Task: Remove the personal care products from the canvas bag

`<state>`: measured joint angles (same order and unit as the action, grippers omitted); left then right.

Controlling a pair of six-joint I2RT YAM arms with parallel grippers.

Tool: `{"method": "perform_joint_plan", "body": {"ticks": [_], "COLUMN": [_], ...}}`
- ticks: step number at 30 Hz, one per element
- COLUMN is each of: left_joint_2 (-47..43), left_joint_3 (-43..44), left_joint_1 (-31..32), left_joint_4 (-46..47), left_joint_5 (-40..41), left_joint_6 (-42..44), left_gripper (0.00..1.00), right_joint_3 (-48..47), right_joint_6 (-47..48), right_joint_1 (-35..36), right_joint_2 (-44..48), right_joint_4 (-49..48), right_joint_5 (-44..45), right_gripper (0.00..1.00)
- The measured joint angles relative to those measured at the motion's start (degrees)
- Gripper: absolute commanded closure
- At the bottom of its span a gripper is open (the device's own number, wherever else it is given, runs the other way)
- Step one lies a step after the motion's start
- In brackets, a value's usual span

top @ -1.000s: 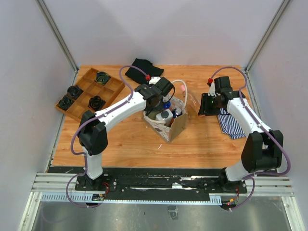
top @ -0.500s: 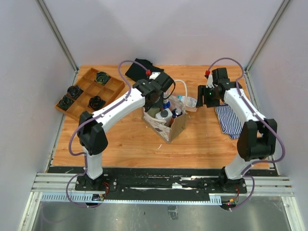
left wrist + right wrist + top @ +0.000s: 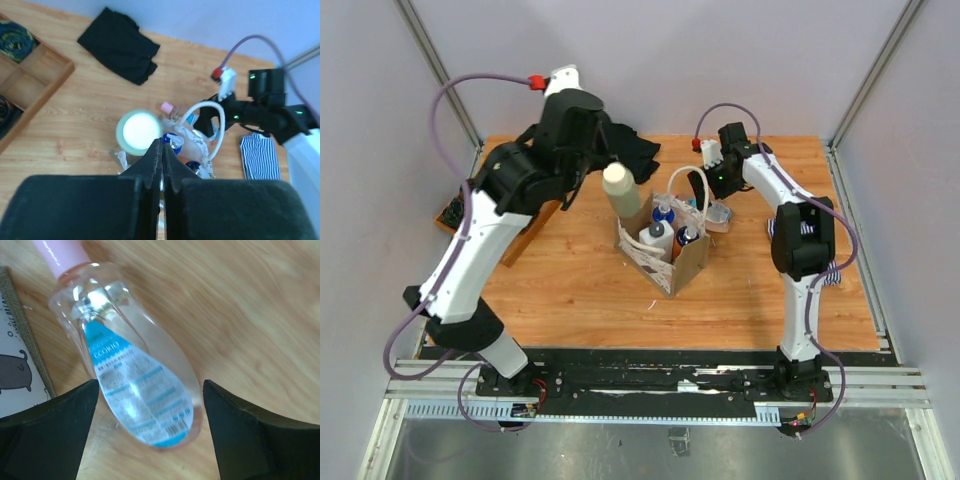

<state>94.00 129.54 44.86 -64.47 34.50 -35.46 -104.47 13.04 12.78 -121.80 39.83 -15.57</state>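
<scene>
A lab test booth: plain white walls (image 3: 670, 60), aluminium posts (image 3: 440, 70), wooden tabletop (image 3: 740, 290).

Your canvas bag (image 3: 692, 262) stands open — inside you see a white bottle (image 3: 655, 238) and two blue-capped bottles (image 3: 665, 212). The olive-beige bottle (image 3: 622, 195), cream-capped, rises above its back-left corner; the clear pink-capped bottle (image 3: 135, 385) lies flat just beside the bag.

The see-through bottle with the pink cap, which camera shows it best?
The right wrist view: the bottle fills the picture, lying on the table inside the open right pincer. The top view shows it small beside the canvas bag; the left wrist view shows it blurry.
</scene>
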Motion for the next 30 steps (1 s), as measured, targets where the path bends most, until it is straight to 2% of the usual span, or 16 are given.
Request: {"method": "perform_joint_plan", "body": {"ticks": [4, 7, 13, 19, 20, 21, 22, 23, 27, 30], "left_joint_2": [-3.87, -5.44, -5.6, -5.55, -5.79, -6.14, -6.69, -7.19, -8.39, -8.98], "left_joint_3": [1.31, -1.81, -15.23, -18.51, -18.75, -19.17, -20.0, -20.72, -23.02, -24.74], "left_joint_1": [0.0, 0.0, -0.92, -2.16, -2.45, -2.75, -3.02, -3.19, -3.5, -3.5], "left_joint_4": [-0.57, -0.52, 0.24, 1.36, 1.73, 2.14, 2.8, 3.1, 4.28, 5.2], "left_joint_5": [1.73, 2.8, 1.66, 0.81, 0.59, 0.35, 0.07, -0.15, -1.11, -1.62], "left_joint_6": [-0.66, -1.2, -1.86, -1.86, -1.86, -1.86, -1.86, -1.88, -2.03, -2.12], "left_gripper": [1.0, 1.0, 1.0, 1.0, 0.99, 0.99, 1.0, 0.99, 0.99, 1.0], "right_joint_3": [-6.25, -10.23, -21.79, -20.26, -20.24, -20.26, -20.52, -21.03, -23.76, -19.56], "right_joint_6": [5.05, 7.85, 11.93, 17.42, 18.01, 18.47, 19.12, 19.23, 17.64, 13.55], "right_joint_1": [0.94, 1.57, 3.43, 6.84, 7.28, 7.61, 7.91, 8.04, 7.89, 6.36], "right_joint_2": [-6.14, -9.07, -16.59, -18.58, -18.58, -18.58, -18.67, -18.91, -19.78, -17.55], "right_joint_4": [2.16, 4.35, 9.18, 10.82, 11.04, 11.45, 12.11, 13.09, 16.63, 13.42], "right_joint_5": [-5.6, -7.87, -6.73, -0.98, 0.44, 1.16, 2.14, 2.62, 4.37, 3.19], "right_gripper": [0.08, 0.07, 0.1, 0.12, 0.21, 0.45, 0.78, 0.96, 0.99, 0.99]}}
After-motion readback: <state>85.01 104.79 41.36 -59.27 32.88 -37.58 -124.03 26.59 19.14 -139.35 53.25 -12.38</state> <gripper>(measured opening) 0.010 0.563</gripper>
